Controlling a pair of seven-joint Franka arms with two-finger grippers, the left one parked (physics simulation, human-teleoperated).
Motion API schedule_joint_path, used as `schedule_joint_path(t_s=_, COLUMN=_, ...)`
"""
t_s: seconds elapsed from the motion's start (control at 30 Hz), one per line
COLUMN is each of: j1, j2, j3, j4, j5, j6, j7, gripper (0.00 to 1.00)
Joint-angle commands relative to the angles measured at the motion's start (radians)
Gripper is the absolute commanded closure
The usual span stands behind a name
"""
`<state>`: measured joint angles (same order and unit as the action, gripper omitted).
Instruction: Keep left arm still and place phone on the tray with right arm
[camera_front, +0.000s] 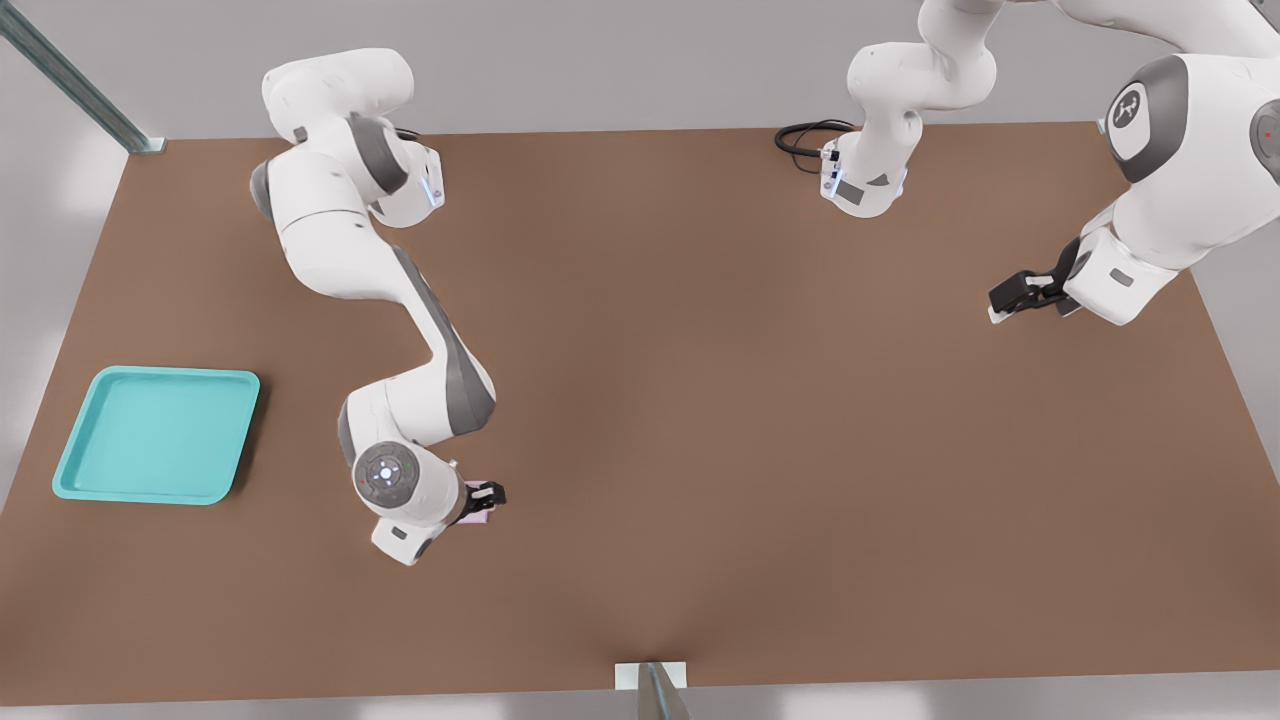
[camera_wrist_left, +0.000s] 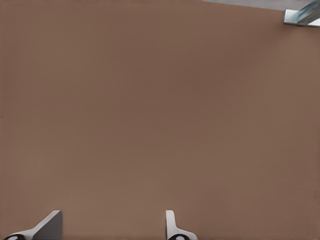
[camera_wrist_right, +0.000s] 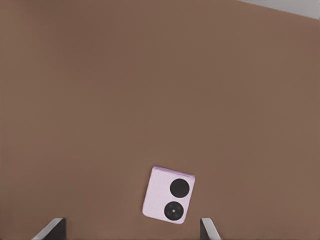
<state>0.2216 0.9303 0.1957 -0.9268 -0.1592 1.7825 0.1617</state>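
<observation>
The phone (camera_wrist_right: 168, 195) lies flat on the brown table (camera_front: 700, 400), lens side up, its two round black lenses in a row along its slightly longer axis. It is small, squarish and pale pink-lilac with rounded corners. The right arm's gripper (camera_wrist_right: 132, 229) hovers over it with fingers spread wide, grasping nothing. The turquoise tray (camera_front: 156, 434) sits well apart, toward the front view's left.

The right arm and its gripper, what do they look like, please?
The right arm is white and jointed, with long grey side panels and a round grey joint cap carrying small lights. Its gripper is black with two fingers, above the pink phone on the brown table. In the right wrist view the fingertips look dark with pale grey edges.
</observation>
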Motion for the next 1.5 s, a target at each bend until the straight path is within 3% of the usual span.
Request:
schedule_joint_path(t_s=0.0, j1=-0.022, j2=-0.031, j3=0.016, j4=-0.174, j5=-0.065, j6=0.33, j7=0.372, gripper=0.0)
schedule_joint_path(t_s=0.17, j1=-0.054, j2=-0.042, j3=-0.024, j4=-0.29, j5=-0.028, j6=0.492, j7=0.4, gripper=0.0)
schedule_joint_path(t_s=0.33, j1=-0.056, j2=-0.053, j3=-0.021, j4=-0.388, j5=-0.022, j6=0.558, j7=0.545, gripper=0.0)
schedule_joint_path(t_s=0.67, j1=-0.071, j2=-0.077, j3=-0.015, j4=-0.558, j5=0.013, j6=0.663, j7=0.536, gripper=0.0)
schedule_joint_path(t_s=1.47, j1=-0.117, j2=-0.053, j3=0.013, j4=-0.555, j5=0.012, j6=0.62, j7=0.253, gripper=0.0)
